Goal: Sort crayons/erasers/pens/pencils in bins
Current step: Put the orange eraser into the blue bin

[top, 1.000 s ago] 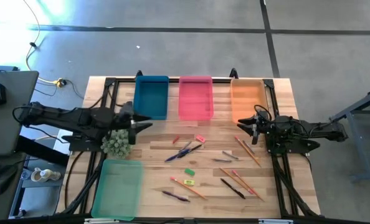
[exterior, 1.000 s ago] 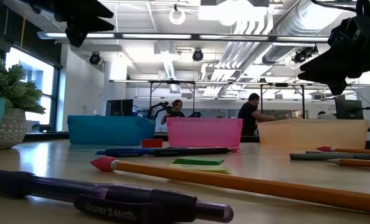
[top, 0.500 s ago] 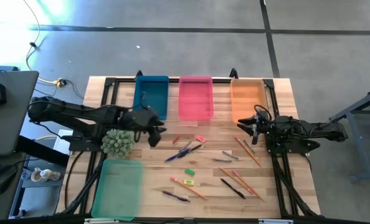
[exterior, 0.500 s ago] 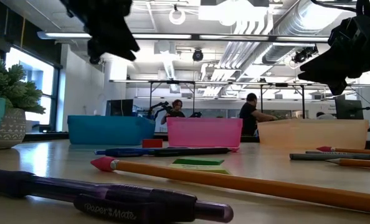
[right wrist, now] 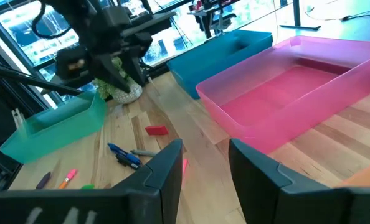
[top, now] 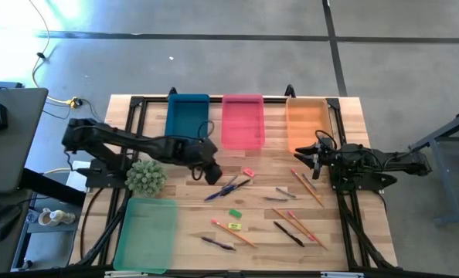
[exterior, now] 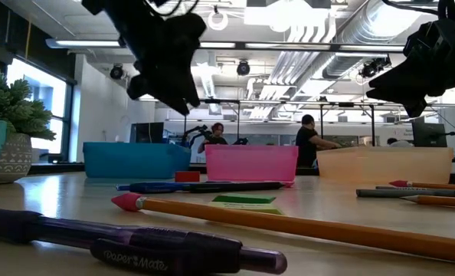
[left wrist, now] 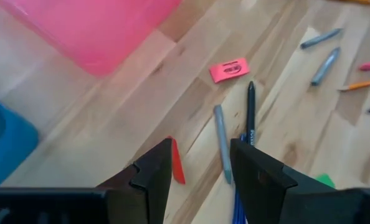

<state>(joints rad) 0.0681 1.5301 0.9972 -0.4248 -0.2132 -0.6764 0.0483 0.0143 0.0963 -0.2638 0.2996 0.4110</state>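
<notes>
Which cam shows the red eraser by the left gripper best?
Left wrist view: the red eraser lies close, beside one of the fingers. The high view shows a speck, the low view its edge, the right wrist view it farther off.

"Paper Mate" on purple pen (exterior: 135,247)

Dark blue bin (top: 188,120), pink bin (top: 242,120), translucent orange bin (top: 305,123), mint green bin (top: 146,233), pale striped wood bench (top: 191,201), orange pencils (top: 307,188), red eraser (left wrist: 177,168).
</notes>
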